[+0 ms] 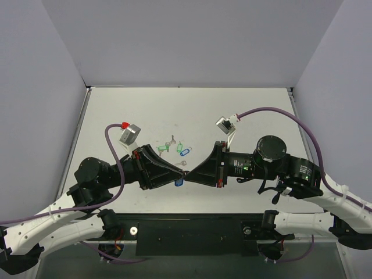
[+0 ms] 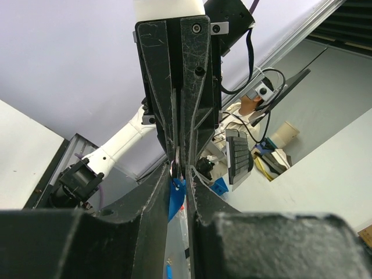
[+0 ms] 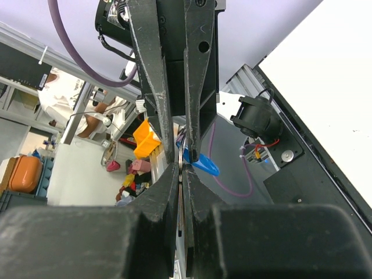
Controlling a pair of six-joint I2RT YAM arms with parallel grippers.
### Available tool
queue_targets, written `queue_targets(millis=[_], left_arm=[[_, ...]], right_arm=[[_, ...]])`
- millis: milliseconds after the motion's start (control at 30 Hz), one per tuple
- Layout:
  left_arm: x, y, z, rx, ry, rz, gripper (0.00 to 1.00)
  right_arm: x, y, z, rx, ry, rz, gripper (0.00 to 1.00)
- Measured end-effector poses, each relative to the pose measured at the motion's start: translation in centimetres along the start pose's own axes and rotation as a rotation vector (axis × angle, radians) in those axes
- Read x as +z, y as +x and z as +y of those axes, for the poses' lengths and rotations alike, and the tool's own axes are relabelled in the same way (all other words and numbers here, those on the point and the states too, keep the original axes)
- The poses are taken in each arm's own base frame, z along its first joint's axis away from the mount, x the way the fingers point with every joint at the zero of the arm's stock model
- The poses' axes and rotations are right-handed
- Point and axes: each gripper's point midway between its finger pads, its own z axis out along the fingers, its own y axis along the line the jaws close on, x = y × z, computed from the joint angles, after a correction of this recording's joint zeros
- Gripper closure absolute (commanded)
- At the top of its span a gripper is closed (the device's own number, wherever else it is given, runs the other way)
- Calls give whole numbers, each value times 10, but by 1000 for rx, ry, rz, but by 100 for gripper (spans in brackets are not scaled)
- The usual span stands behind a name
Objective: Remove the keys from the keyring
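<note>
The keyring (image 1: 179, 181) lies between the left jaws and right jaws, other tagged keys (image 1: 179, 146) behind it.

Found no legible text, brand, number or sign in any view. Checked the pale insert on the blue tag of the keyring (image 1: 179, 181): too small to read from above, and no clearer in either wrist view. Checked the green tags (image 1: 177, 146) and the second blue tag (image 1: 185, 151): likewise too small to read.
</note>
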Motion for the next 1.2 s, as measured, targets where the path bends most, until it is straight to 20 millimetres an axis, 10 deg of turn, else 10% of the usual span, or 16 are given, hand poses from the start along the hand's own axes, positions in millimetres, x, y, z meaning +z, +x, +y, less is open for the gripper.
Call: queue_targets(millis=[300,1200], left_arm=[[1,1,0,-2,-4,13,100],[2,16,0,-1,-39,143,100]], right_arm=[[-2,-2,0,-2,1,-7,100],[-6,11,0,3,0,59,100]])
